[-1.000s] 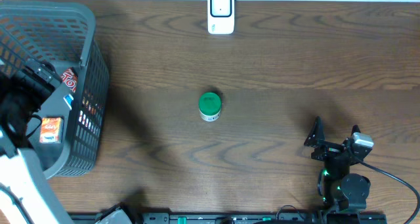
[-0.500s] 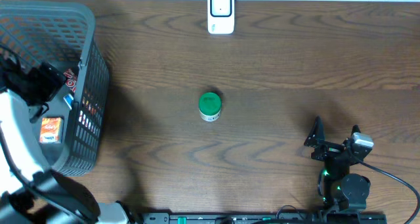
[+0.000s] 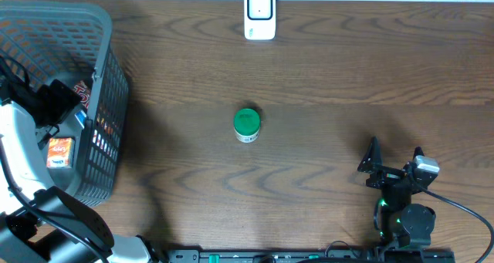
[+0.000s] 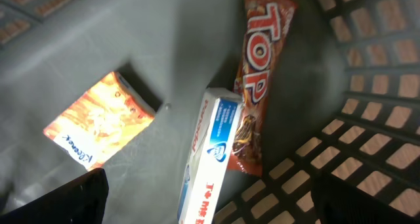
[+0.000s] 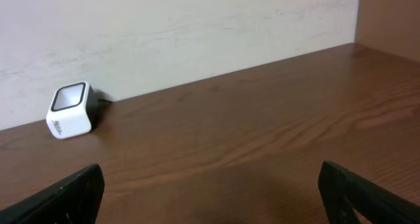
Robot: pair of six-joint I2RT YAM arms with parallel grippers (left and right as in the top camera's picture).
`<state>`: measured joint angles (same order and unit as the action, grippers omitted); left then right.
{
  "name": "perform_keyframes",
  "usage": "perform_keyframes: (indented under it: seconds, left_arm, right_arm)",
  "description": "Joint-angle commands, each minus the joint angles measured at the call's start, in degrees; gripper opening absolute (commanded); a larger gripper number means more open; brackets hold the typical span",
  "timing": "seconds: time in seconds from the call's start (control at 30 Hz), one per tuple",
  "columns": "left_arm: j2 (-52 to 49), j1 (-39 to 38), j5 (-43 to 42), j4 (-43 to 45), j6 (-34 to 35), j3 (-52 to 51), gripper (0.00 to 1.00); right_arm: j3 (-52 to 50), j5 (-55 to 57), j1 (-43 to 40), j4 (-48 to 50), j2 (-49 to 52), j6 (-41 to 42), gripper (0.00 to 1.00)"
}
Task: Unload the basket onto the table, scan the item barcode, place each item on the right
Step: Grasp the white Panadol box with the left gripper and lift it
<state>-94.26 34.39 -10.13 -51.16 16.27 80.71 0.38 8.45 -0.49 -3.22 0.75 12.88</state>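
- Three packaged items lie on the floor of the grey basket (image 3: 106, 139), which stands at the left end of the tabletop (image 3: 324, 78).
- A white-and-blue box (image 4: 211, 159) with red lettering rests on its narrow side, and its upper end touches the lower part of a candy bar.
- The candy bar (image 4: 260, 73) is in an orange-brown wrapper marked "TOP" and lies lengthwise beside the basket's lattice wall.
- An orange box (image 4: 100, 129) lies flat on the basket floor, to the other side of the white-and-blue box and apart from it.
- No barcode can be made out on any of the three.
- The left pincer (image 4: 207, 188) is inside the basket, above the items. Its two dark fingers stand wide apart at the lower corners of the wrist view, and nothing is between them. It touches none of the packages.
- A small jar with a green lid (image 3: 247, 124) stands upright near the middle of the tabletop, well apart from both the basket and the scanner.
- The white scanner (image 3: 260, 15) stands at the far edge of the tabletop, close to the pale wall. It has a dark, rounded window on its face.
- The right pincer (image 3: 395, 156) hangs low over the near right part of the tabletop, well away from the jar. Its fingers are spread wide and it holds nothing. Its wrist view looks across bare wood towards the scanner.
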Motion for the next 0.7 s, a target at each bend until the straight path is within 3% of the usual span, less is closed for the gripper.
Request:
perform_keyframes:
  seconds: [0.0, 0.23, 0.67]
  left_arm:
    - [-0.85, -0.13, 0.74, 0.52, -0.92, -2.78, 0.96]
    - [-2.71, -1.11, 0.31, 4.68, -0.5, -8.9, 0.96]
    - [-11.13, -4.31, 0.59, 6.29, 0.59, -9.4, 0.96]
  right_arm:
    - [-0.07, 0.24, 0.22, -0.22, 0.0, -0.76, 0.99]
    - [-0.07, 0.26, 0.22, -0.22, 0.0, -0.76, 0.99]
    - [-0.07, 0.26, 0.22, -0.24, 0.0, -0.76, 0.99]
